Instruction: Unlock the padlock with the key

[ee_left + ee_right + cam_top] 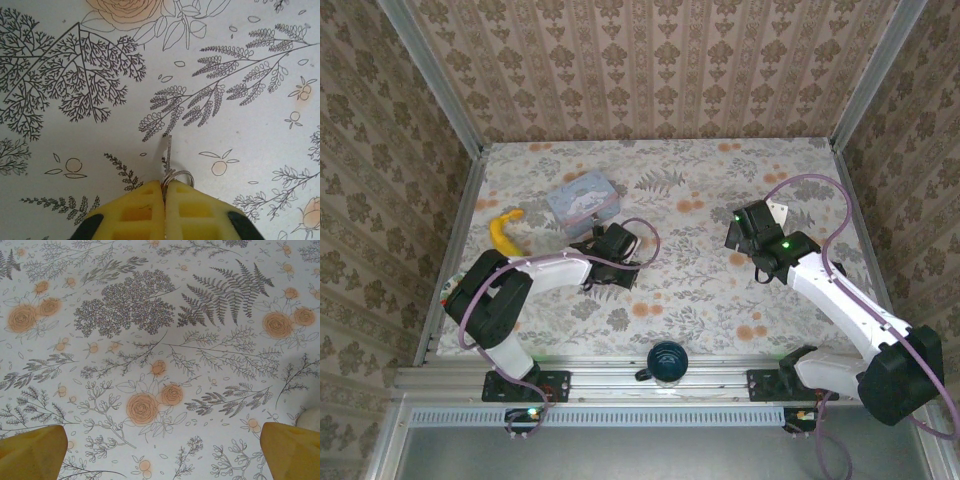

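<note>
My left gripper (165, 186) is shut on a thin silver key (169, 152). The key's blade points forward over the flowered tablecloth, and its split ring (182, 175) pokes out beside the yellow pads. In the top view the left gripper (611, 246) sits low over the cloth, just in front of the pale blue tin (584, 198). My right gripper (162, 455) is open, its yellow fingertips (32, 450) far apart above bare cloth with nothing between them. It hangs at the right of the table (748, 228). The padlock is at the front of the tin.
A yellow banana (504, 232) lies left of the tin. A dark mug (667, 362) stands at the table's front edge between the arm bases. Patterned walls close in the table at the back and on both sides.
</note>
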Tool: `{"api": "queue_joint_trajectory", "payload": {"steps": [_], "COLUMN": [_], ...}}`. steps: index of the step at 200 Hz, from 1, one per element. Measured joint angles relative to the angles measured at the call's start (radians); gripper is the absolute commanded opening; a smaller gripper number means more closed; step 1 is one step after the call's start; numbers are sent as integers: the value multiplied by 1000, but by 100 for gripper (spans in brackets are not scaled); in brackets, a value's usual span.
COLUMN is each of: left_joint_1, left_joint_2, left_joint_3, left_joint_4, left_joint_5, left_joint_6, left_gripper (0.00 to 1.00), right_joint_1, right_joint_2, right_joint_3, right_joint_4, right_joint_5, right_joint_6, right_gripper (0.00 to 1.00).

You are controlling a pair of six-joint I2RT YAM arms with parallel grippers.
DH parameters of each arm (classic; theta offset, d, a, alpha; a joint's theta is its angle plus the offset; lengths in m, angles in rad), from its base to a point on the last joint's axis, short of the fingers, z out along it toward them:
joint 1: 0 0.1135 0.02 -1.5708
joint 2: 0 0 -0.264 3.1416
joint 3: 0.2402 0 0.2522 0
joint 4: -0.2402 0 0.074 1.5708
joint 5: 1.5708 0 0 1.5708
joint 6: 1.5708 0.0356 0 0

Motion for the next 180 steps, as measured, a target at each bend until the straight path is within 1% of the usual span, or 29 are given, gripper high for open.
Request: {"api": "queue_joint_trajectory", "payload": {"steps": [11, 73, 123, 180], "left_joint_1": [-2, -11, -12, -12], "left_joint_2": [-2, -60, -74, -159], "left_joint_3": [0, 0, 2, 2], "left_joint_4": [-1, 0, 3, 43], "left_joint_5": [3, 15, 37, 82], "left_joint_6": [-2, -12, -11, 2], "left_gripper": [0, 0, 0, 0], "right_joint_1": [0, 0, 0, 9], "right_joint_2": [0, -2, -7, -7], "right_joint_3": [0, 0, 0, 0], "right_joint_4": [0, 0, 0, 10], "right_joint_5": [0, 0, -9, -67], "right_joint_6": [0, 0, 0, -5], "right_gripper": [100, 100, 100, 100]}}
